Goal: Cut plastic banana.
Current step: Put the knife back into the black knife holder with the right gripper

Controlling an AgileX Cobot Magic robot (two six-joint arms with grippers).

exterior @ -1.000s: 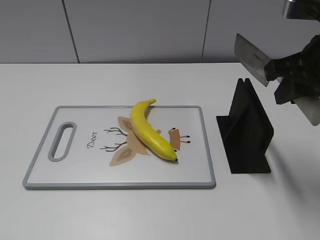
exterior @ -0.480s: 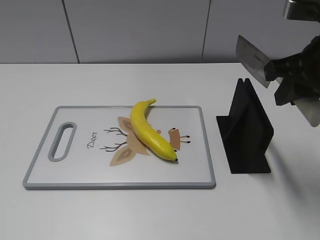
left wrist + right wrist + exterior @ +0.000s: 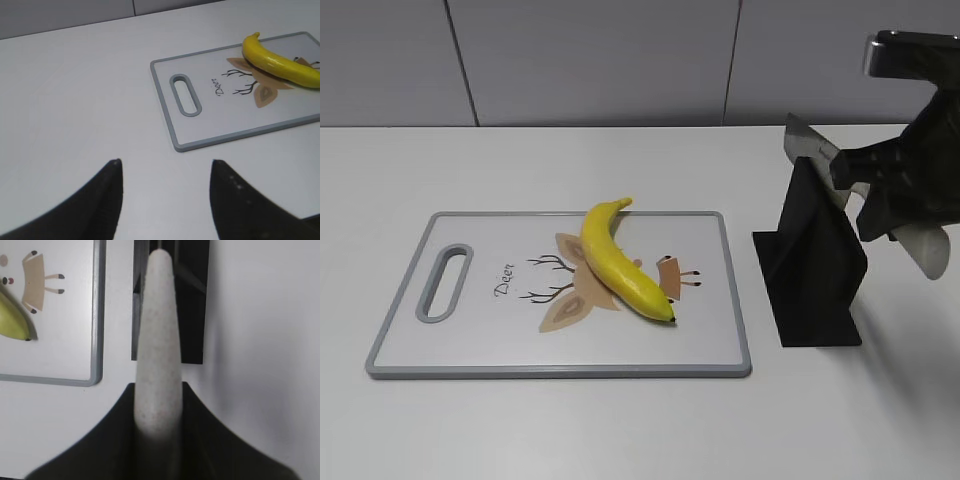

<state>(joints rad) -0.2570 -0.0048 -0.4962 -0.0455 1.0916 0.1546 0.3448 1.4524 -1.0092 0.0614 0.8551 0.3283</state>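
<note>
Banana: the curved, glossy yellow plastic banana point(image 3: 618, 262) lies on its side near the middle of the board, greenish stem end toward the far edge, dark tip toward the near right. It is whole.
Board: a flat white rectangular cutting board with a grey rim point(image 3: 560, 371) and a slotted handle hole at its left end; a brown deer drawing and the word "Deer" are printed on it, partly under the banana.
Table: a plain white tabletop point(image 3: 570, 430) carries the board.
Knife stand: a black angular knife holder point(image 3: 812, 275) stands on the table just beside the board's right edge, apart from it.
Knife: a broad-bladed steel cleaver with a pale speckled handle point(image 3: 817, 152) hangs tilted just above the top of the black holder, blade pointing up and left; whether it touches the stand cannot be told.
Right gripper: the black right gripper point(image 3: 159, 412) has its jaws clamped on the cleaver's pale handle, to the right of the board and above the stand.
Left gripper: the black left gripper point(image 3: 165, 192) hovers over bare table left of the board, its two fingers spread wide with nothing between them.
</note>
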